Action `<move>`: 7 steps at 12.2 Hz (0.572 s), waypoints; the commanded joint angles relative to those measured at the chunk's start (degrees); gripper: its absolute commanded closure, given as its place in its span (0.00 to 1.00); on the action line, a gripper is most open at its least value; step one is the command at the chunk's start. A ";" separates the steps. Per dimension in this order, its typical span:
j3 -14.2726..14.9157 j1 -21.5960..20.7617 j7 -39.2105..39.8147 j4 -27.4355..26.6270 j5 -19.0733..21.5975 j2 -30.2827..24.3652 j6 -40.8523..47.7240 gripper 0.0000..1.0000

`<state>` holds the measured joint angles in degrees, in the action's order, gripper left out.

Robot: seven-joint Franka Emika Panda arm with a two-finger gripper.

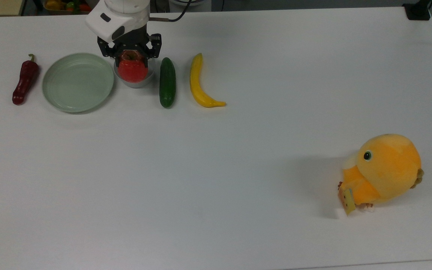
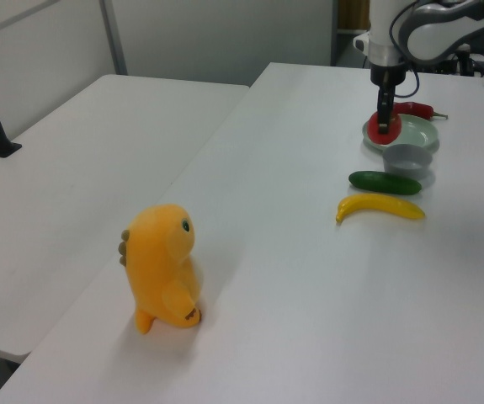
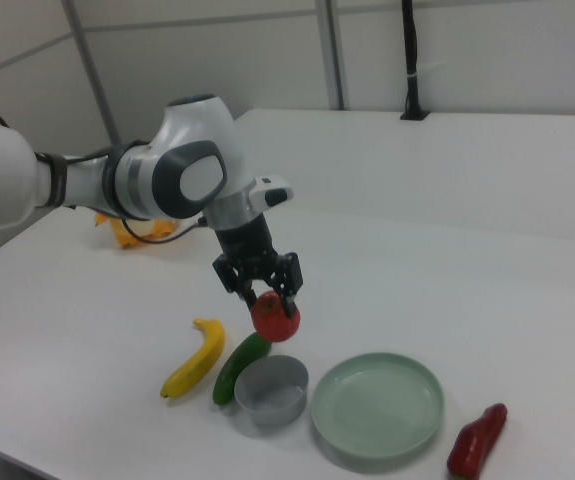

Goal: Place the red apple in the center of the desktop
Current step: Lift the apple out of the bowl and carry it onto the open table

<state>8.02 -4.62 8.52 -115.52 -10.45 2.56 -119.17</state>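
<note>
The top view looks straight down on my table (image 1: 216, 168), with my arm entering at its top edge, left of centre. The left view sits low, near the orange plush toy (image 2: 162, 268), facing down the table's length. The right view looks from the opposite end, near the green plate (image 3: 376, 408), which all three views share.

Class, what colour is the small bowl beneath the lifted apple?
Grey; the bowl shows best in the right view.
</note>
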 commanded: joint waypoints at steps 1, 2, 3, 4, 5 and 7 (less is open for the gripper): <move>0.15 -0.21 -2.26 7.55 3.85 5.94 -1.42 0.65; 0.15 -0.12 -4.37 10.28 4.38 8.67 -1.50 0.65; 0.15 -0.21 -7.26 12.75 5.00 11.30 -2.11 0.64; 0.07 -0.21 -12.25 14.43 5.88 13.42 -6.04 0.64; -0.19 -0.39 -16.48 14.44 5.88 14.57 -9.56 0.64; -0.29 -1.61 -20.28 16.10 5.97 17.82 -10.56 0.64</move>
<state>7.65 -4.77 -6.66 -102.68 -5.30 16.57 -128.60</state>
